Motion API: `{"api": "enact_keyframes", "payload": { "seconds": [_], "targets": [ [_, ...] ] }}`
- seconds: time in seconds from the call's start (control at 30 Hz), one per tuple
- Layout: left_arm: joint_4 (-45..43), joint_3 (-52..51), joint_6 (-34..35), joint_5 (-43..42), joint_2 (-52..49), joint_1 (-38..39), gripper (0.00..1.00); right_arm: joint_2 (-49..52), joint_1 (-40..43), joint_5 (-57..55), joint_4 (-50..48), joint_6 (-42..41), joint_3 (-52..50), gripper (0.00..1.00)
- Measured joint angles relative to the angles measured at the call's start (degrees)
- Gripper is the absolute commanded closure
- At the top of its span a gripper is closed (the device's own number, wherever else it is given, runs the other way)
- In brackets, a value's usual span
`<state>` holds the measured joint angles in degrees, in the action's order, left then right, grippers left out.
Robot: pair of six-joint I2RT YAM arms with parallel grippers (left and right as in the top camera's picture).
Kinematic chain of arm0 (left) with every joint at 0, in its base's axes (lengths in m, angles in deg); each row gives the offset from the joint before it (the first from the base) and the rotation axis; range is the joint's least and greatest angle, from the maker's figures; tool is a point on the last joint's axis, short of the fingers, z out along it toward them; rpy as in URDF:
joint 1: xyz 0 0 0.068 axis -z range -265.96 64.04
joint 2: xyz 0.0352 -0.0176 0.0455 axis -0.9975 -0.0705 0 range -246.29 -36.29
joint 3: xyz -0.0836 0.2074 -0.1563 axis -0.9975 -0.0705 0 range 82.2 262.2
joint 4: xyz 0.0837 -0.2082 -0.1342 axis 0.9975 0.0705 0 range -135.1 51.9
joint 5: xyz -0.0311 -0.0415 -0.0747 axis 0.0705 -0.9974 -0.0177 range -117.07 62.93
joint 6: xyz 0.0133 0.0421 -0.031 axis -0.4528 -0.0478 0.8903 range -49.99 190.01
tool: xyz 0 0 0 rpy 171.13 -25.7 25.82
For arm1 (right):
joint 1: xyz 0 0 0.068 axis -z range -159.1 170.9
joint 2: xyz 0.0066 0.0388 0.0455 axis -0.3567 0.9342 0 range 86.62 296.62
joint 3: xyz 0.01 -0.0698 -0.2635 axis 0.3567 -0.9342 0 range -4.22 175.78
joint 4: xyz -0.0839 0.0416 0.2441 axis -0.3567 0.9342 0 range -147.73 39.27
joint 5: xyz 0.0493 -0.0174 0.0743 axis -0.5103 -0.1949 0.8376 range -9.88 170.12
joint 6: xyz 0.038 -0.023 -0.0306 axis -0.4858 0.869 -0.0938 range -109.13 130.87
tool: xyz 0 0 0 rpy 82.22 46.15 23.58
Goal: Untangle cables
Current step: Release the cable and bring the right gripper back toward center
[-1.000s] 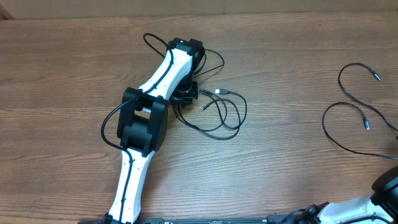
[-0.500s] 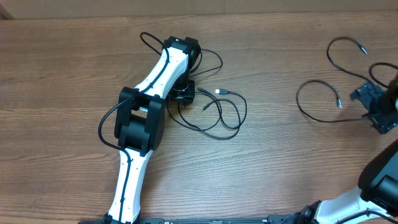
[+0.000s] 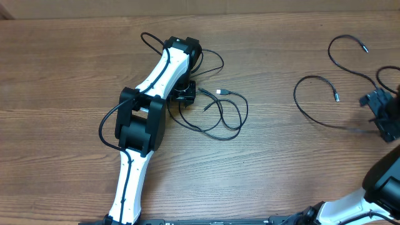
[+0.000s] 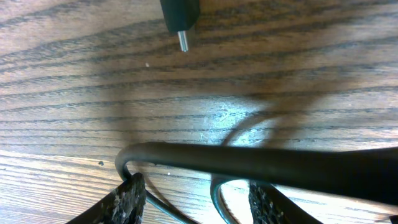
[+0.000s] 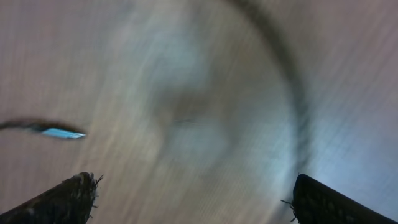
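Heavy motion blur in right wrist view: cable [image 5: 297, 106] a vague dark arc, plug [image 5: 59, 132] a pale streak.

Looks a robotics lab (two white arms [image 3: 156, 78] at a wood-grain table [image 3: 56, 69])

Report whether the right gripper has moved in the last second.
Yes. The right gripper has swung in over the table's right side; earlier it was outside the overhead view.

Wooden table [image 3: 62, 75]; matt cables [image 4: 261, 165]
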<state>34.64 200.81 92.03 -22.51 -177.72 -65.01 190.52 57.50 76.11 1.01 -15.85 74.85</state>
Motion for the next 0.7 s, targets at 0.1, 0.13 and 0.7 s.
{"api": "enact_keyframes", "payload": {
  "seconds": [0.1,0.13,0.7],
  "targets": [
    [0.00,0.00,-0.04,0.00,0.00,0.00,0.46,0.00,3.34,-1.11,1.55,-0.90,0.83,0.00],
    [0.00,0.00,-0.09,0.00,0.00,0.00,0.46,0.00,4.28,-0.94,1.70,-1.16,1.46,0.00],
    [-0.33,0.00,-0.20,-1.05,-0.02,0.00,0.53,0.00,-9.09,15.50,4.57,3.23,-2.14,0.00]
  ]
}}
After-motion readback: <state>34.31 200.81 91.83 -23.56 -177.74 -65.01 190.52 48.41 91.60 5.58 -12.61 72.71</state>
